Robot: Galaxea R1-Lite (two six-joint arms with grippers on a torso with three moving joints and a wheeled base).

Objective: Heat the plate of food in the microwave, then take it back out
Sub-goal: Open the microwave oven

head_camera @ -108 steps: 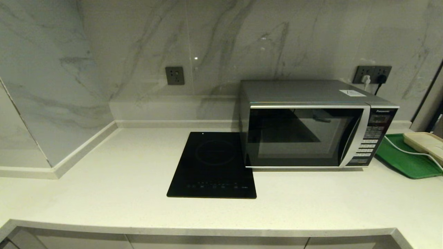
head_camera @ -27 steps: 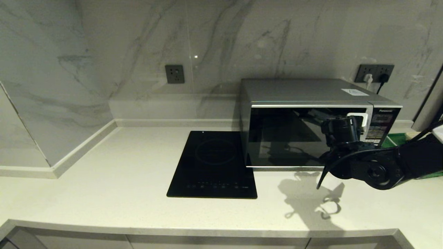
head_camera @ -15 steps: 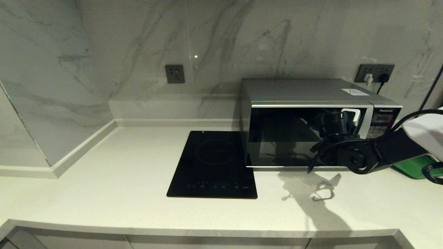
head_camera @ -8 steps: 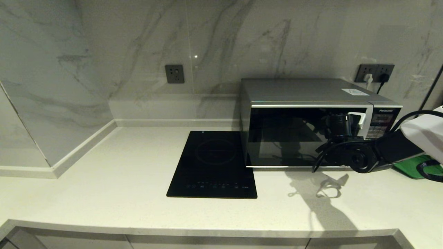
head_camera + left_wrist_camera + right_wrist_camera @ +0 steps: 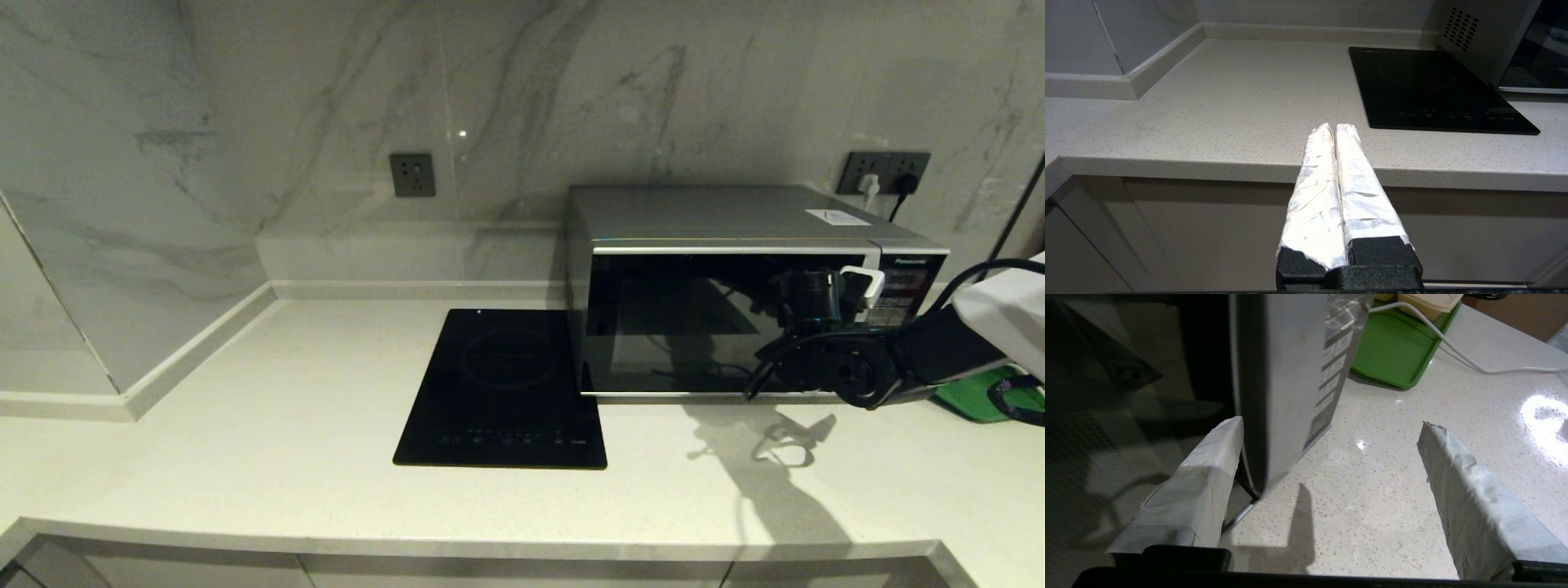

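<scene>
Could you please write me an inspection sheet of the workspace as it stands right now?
Surface: pale speckled countertop, marble wall behind.
Job's things: microwave at the back right, door not swung open; plate of food nothing seen.
Clutter: black induction cooktop left of the microwave; green tray holding a cream box to its right.
Grippers: right gripper open, one finger at the door's handle-side edge; left gripper shut, parked above counter height before the counter edge.
Cables: white cable across the tray; plugs in the wall socket.
Surroundings: a second socket.
</scene>
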